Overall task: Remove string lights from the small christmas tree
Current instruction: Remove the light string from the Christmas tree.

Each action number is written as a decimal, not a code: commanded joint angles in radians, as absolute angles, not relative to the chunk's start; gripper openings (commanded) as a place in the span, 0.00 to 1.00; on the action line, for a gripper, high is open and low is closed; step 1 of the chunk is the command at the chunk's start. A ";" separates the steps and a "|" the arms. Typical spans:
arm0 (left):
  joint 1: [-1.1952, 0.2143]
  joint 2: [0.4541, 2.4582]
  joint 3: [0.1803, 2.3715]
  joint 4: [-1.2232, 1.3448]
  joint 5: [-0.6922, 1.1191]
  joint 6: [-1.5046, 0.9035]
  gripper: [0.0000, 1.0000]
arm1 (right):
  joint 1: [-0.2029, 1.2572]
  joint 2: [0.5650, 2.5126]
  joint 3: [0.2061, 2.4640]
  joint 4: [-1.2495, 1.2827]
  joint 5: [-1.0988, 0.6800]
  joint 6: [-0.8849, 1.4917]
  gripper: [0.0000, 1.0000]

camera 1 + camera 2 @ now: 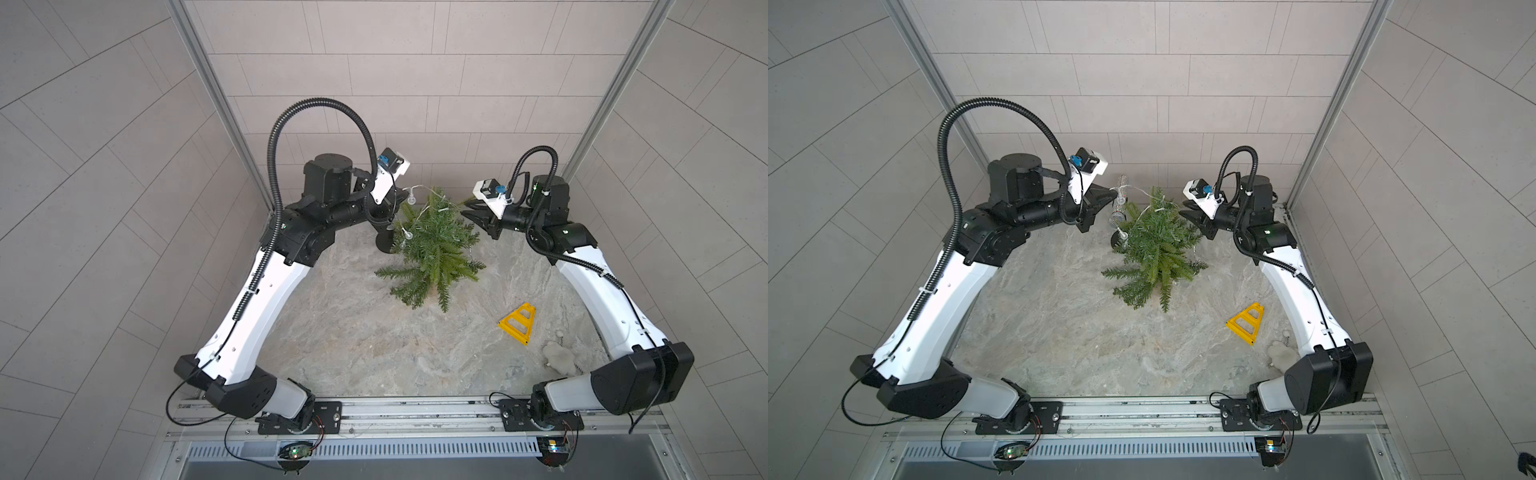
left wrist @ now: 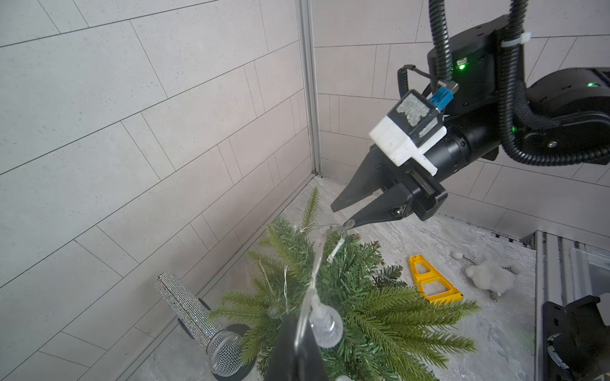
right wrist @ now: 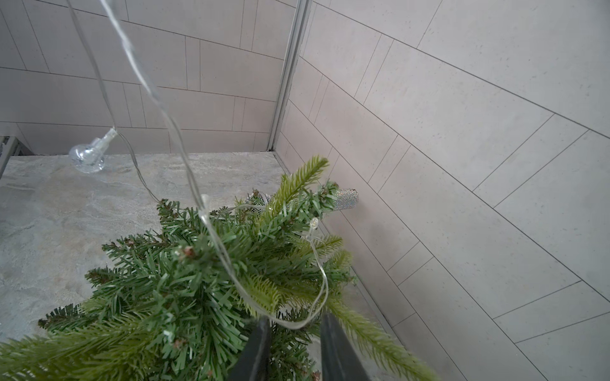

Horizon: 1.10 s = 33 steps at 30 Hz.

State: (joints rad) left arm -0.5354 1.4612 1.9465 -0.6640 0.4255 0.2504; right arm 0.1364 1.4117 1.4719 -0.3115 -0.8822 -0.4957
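The small christmas tree (image 1: 432, 245) (image 1: 1154, 249) stands near the back wall between both arms. The string lights (image 2: 325, 325), a thin pale wire with clear bulbs, drape over its top. My left gripper (image 2: 298, 333) (image 1: 1115, 191) is shut on the wire just beside a bulb, left of the treetop. From there the wire runs up and across to the tree (image 3: 198, 280), with one bulb (image 3: 87, 158) hanging free. My right gripper (image 3: 294, 321) (image 1: 465, 208) is at the tree's right side, jaws apart, and a loop of wire lies across the gap at its tips.
A glittery microphone (image 2: 194, 316) (image 1: 1120, 199) on a black stand sits just left of the tree by the back wall. A yellow triangular frame (image 1: 519, 324) and a grey fluffy object (image 1: 559, 355) lie at the front right. Tiled walls close in behind and at both sides.
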 commanded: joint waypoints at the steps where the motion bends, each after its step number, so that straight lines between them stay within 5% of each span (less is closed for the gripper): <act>1: -0.538 1.456 1.949 -0.663 0.437 0.241 0.00 | 0.138 1.416 1.487 -0.327 -0.961 -0.527 0.29; 13: -0.538 1.454 1.938 -0.669 0.440 0.239 0.00 | 0.144 1.444 1.463 -0.313 -0.953 -0.607 0.18; 23: -0.538 1.456 1.925 -0.670 0.448 0.236 0.00 | 0.152 1.468 1.484 -0.286 -0.951 -0.607 0.18; 33: -0.539 1.453 1.903 -0.670 0.458 0.232 0.00 | 0.146 1.440 1.496 -0.224 -0.853 -0.607 0.00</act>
State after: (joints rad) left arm -0.5354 1.4612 1.9137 -0.6685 0.4446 0.2398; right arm 0.1455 1.4658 1.4666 -0.2646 -0.8806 -0.5957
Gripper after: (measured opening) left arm 0.042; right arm 0.060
